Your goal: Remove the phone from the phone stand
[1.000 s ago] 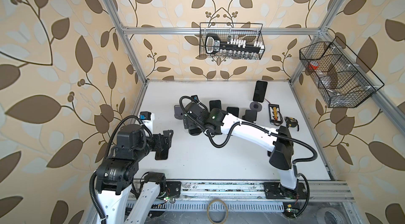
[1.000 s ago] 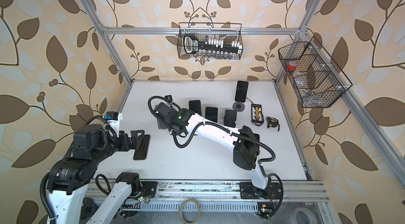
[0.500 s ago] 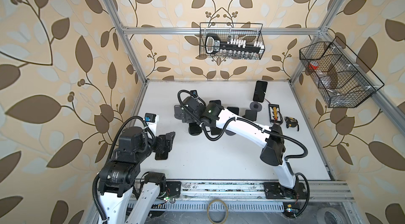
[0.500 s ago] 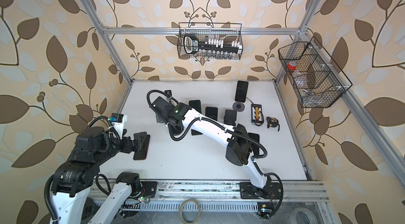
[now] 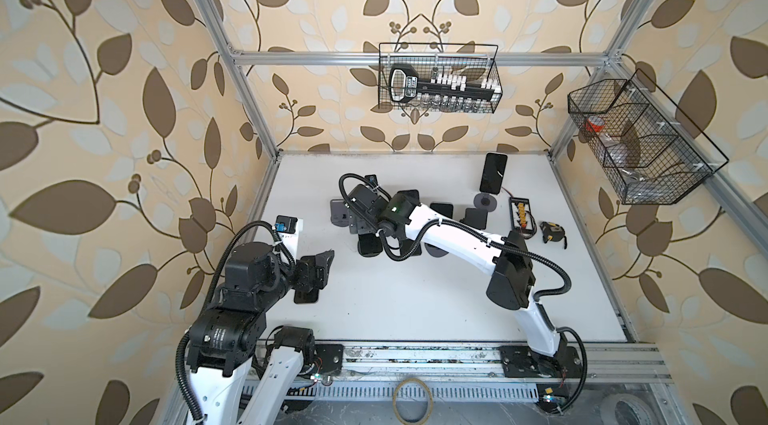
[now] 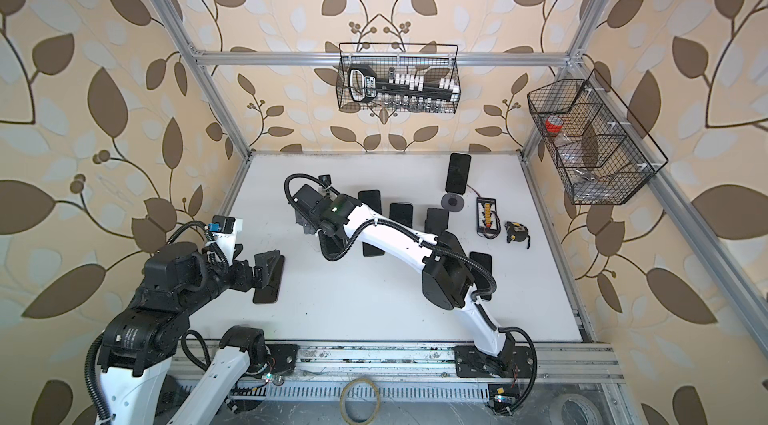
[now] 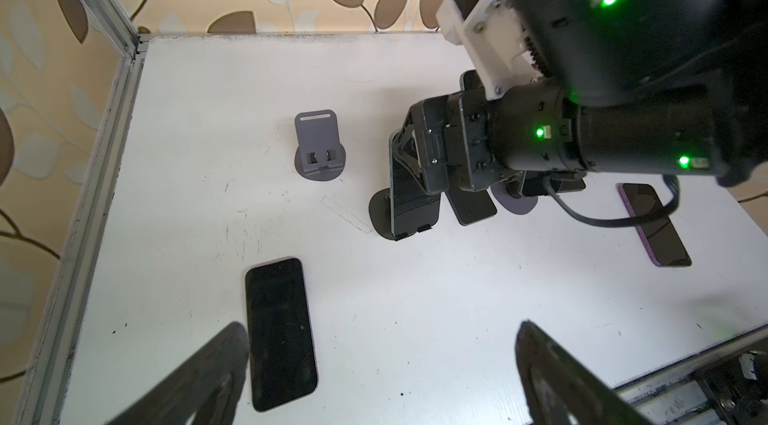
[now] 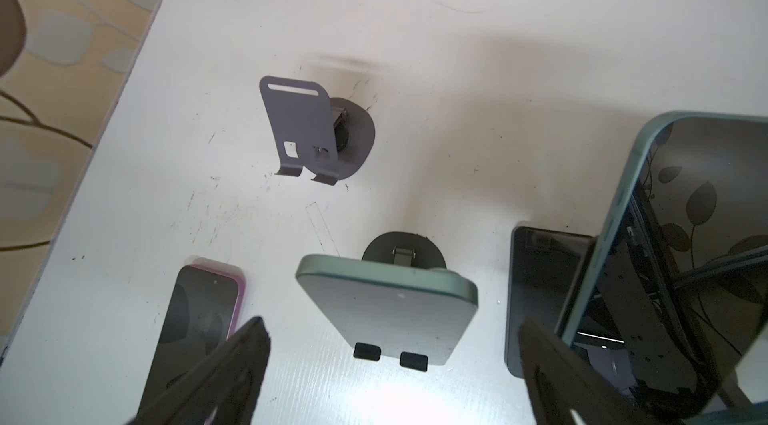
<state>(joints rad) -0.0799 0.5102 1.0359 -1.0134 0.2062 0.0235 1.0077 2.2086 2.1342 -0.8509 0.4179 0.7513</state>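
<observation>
Comparing this moment with a second ago, we see that the right gripper (image 8: pixel 392 325) has spread its jaws wider and the arm's elbow has drawn in a little. It grips nothing: its fingers (image 8: pixel 232 364) stand apart on either side of the green phone (image 8: pixel 386 310), clear of its edges. That phone still leans on its black stand (image 8: pixel 382 250), so we judge the lift not yet begun, though the approach looks roughly lined up. The right arm reaches across the middle, with its wrist tipped down over the stand. The left gripper (image 7: pixel 380 326) hangs released near a flat black phone (image 7: pixel 280 333). Whether the pink phone (image 8: pixel 199 319) came off the empty grey stand (image 8: pixel 299 128) we cannot say.
</observation>
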